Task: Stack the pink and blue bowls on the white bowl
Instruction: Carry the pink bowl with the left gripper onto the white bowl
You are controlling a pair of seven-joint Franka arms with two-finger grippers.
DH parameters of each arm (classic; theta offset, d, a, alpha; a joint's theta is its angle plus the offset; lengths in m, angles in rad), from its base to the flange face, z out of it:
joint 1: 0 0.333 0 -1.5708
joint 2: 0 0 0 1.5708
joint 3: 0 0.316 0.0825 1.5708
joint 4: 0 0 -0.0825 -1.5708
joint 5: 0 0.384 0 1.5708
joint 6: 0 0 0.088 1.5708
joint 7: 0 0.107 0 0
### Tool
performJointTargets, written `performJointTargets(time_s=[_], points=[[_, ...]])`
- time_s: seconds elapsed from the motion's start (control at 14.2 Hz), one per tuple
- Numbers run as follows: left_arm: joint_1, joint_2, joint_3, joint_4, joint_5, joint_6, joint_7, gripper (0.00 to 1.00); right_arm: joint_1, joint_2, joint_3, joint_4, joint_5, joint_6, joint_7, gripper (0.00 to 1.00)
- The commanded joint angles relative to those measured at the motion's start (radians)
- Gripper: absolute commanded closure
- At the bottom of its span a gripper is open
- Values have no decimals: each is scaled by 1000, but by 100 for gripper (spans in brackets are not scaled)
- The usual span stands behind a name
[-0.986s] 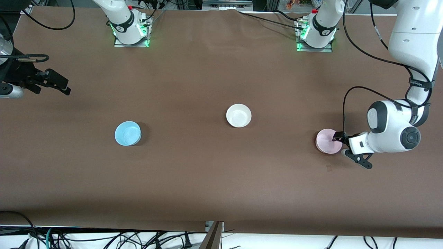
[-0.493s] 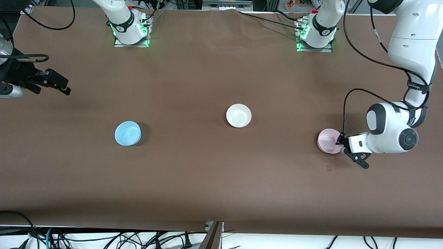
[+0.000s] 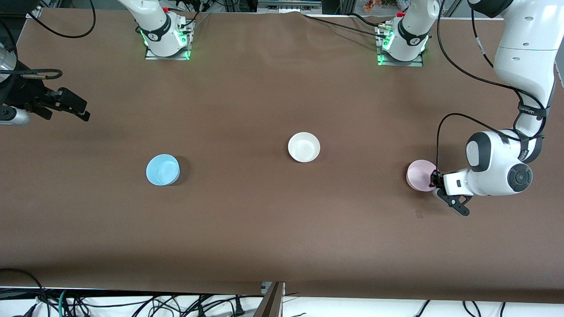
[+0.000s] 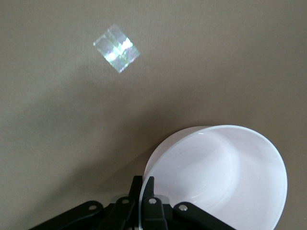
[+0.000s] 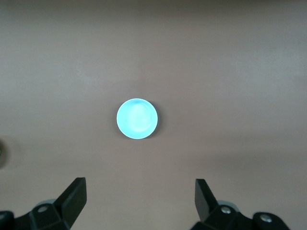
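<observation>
Three bowls are sitting apart on your table [image 3: 273, 229]: blue bowl [image 3: 162, 169] toward the right arm's end, white bowl [image 3: 304, 146] mid-table. Your left gripper [image 3: 434, 180] is pinching the pink bowl [image 3: 419, 175] by its rim (bowl tilted). Right gripper [image 3: 70, 105] is waiting, fingers spread wide, holding nothing.

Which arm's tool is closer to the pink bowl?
Left. The left tool grips the pink bowl at its rim. The right tool waits, open, at the right arm's end of the table.

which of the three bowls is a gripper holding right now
The pink bowl, pinched at its rim by the left gripper; the blue and white bowls sit untouched.
</observation>
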Motion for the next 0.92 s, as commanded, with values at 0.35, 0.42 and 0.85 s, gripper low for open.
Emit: performJointTargets(time_s=[0.35, 0.42, 0.85], points=[[-3, -87, -170, 119, -20, -267, -470, 100, 3, 3, 2, 15, -16, -16, 0, 0], [-3, -94, -215, 119, -16, -268, -571, 100, 3, 3, 2, 15, -16, -16, 0, 0], [-144, -92, -316, 118, -16, -264, -1027, 100, 3, 3, 2, 15, -16, -15, 0, 0]])
